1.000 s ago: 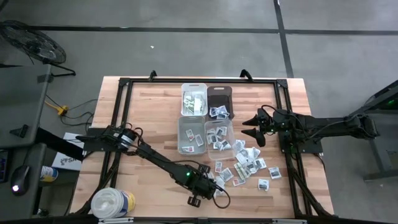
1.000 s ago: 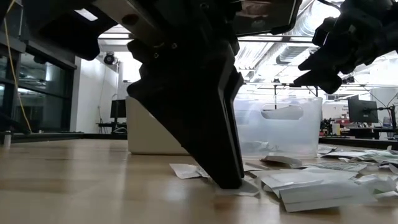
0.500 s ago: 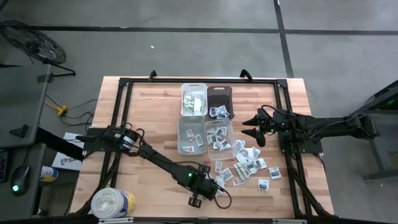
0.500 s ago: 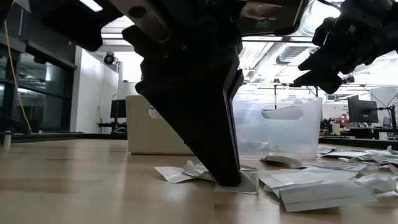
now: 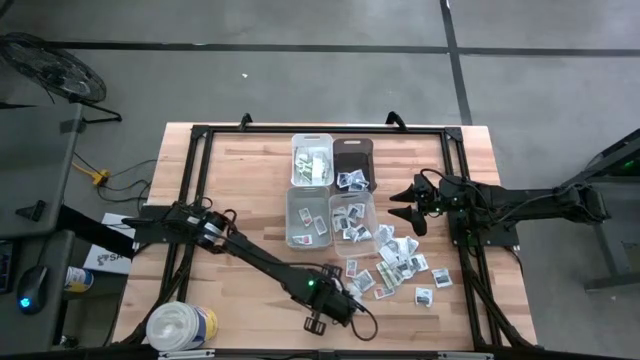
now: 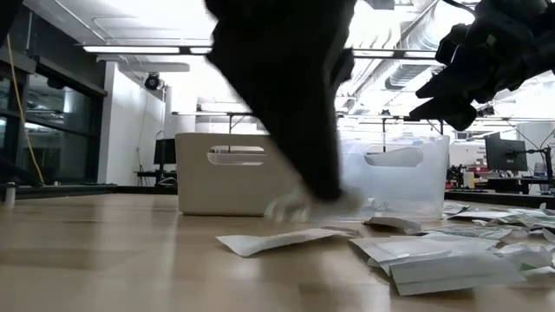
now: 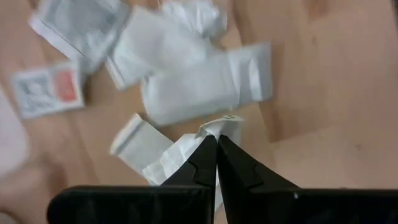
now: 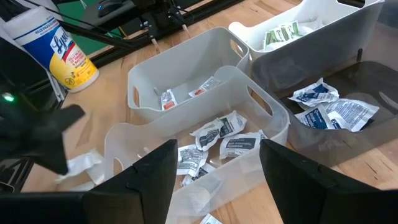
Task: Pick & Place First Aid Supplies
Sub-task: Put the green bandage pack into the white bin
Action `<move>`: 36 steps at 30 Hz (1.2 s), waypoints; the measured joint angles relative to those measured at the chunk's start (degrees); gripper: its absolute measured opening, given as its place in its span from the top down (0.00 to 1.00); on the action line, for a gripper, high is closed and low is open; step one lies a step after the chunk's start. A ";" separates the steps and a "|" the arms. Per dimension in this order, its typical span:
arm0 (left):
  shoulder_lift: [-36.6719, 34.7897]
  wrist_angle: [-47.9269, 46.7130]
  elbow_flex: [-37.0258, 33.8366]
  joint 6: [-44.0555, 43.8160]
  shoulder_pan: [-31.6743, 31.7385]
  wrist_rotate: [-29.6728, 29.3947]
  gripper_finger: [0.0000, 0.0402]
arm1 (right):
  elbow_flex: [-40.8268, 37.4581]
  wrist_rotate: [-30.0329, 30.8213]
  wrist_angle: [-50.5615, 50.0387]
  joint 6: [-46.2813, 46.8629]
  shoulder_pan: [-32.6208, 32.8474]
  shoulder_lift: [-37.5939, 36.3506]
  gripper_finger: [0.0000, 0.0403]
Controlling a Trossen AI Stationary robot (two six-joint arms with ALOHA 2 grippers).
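Your wooden desk (image 5: 240,200) carries everything here. Near its middle stand four small bins in a block: a white bin (image 5: 311,160) with greenish packets, a dark bin (image 5: 352,160) beside it, and two clear bins (image 5: 306,218) closer to the front edge, each with a few packets inside. At the front left corner of the desk stands a big white round tub (image 5: 182,326) with a yellow and blue label.

Your left arm reaches diagonally across the desk toward the front edge. Its left hand (image 5: 345,308) sits just beside the loose first aid supplies (image 5: 400,265), a scatter of small flat paper packets lying on the desk between the clear bins and the right side. The left hand's fingers are pressed together, and in the left wrist view you can see them pinching the corner of a white packet (image 7: 177,155), lifted above the other packets that lie on the wood. In the low view one flat packet (image 6: 269,242) lies on the desk below the blurred arm.

Your right arm waits at the right side of the desk, its right hand (image 5: 408,203) raised beside the bins with the fingers spread wide and nothing between them.
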 joint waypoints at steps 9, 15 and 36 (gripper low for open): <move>-0.09 -6.54 9.39 3.41 0.00 -3.16 0.99 | 0.00 0.00 0.00 0.00 0.00 0.00 0.45; -0.19 -16.82 17.73 4.45 0.20 -7.32 0.99 | 0.00 -0.01 0.00 0.00 0.00 0.00 0.45; -4.79 -28.40 17.99 17.29 11.01 -10.20 0.99 | 0.00 0.00 -0.01 0.00 0.02 0.00 0.45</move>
